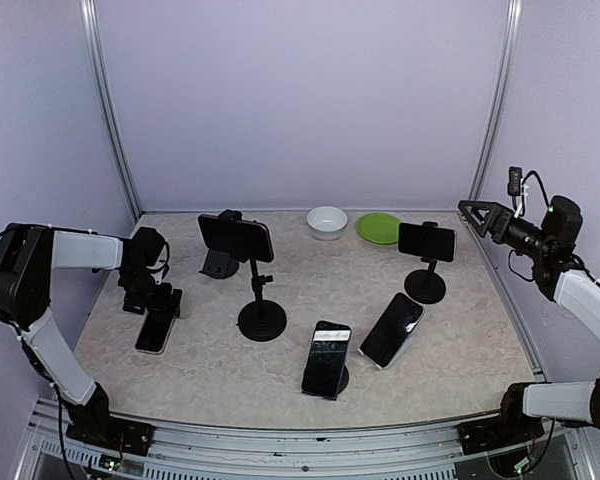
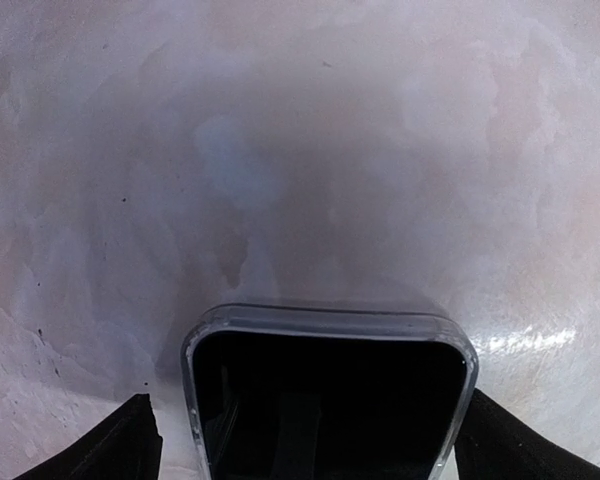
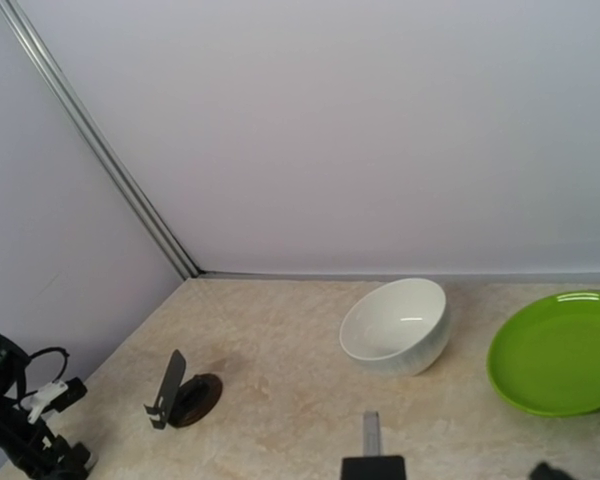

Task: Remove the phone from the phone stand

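White bowl [image 1: 327, 222] near the back wall, green plate [image 1: 379, 228] just beside it, beige marbled table [image 1: 210, 360] under both, pale lilac walls [image 1: 300, 100]

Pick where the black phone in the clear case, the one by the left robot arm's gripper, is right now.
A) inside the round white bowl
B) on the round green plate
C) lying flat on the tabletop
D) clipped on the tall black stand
C: the black phone in the clear case lies flat on the beige stone-patterned tabletop, right under the open left gripper, whose fingers stand on either side of it without touching.
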Action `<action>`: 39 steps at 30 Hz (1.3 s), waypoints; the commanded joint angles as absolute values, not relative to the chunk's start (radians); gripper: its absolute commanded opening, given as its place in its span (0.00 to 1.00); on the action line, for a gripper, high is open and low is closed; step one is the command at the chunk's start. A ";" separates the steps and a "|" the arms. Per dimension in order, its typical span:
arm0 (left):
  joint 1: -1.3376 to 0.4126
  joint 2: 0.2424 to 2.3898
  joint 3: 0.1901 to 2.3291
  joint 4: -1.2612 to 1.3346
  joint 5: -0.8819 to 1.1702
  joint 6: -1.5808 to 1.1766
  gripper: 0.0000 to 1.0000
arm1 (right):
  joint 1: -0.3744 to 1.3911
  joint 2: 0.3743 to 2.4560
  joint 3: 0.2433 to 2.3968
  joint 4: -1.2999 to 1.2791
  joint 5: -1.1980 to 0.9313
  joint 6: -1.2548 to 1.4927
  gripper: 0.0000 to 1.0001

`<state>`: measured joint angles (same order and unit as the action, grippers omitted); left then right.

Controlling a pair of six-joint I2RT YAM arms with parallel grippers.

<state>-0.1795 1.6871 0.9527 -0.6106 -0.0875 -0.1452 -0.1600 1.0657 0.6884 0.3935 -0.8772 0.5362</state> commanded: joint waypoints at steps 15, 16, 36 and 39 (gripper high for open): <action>-0.217 1.517 1.057 -0.323 0.133 -0.142 0.99 | -0.169 1.068 0.708 0.355 -0.876 0.502 1.00; -0.223 1.526 1.072 -0.311 0.130 -0.136 0.99 | -0.169 1.068 0.710 0.352 -0.876 0.499 1.00; -0.339 1.936 1.412 -0.306 -0.028 -0.104 0.99 | -0.169 1.030 0.775 0.219 -0.856 0.415 1.00; -0.344 1.980 1.442 -0.309 -0.035 -0.100 0.99 | -0.169 1.028 0.781 0.212 -0.857 0.413 1.00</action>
<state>-0.3336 1.9350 1.3876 -0.3214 0.0090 -0.1204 -0.1600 1.0512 0.7444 0.2478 -0.8658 0.4423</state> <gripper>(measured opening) 0.988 0.999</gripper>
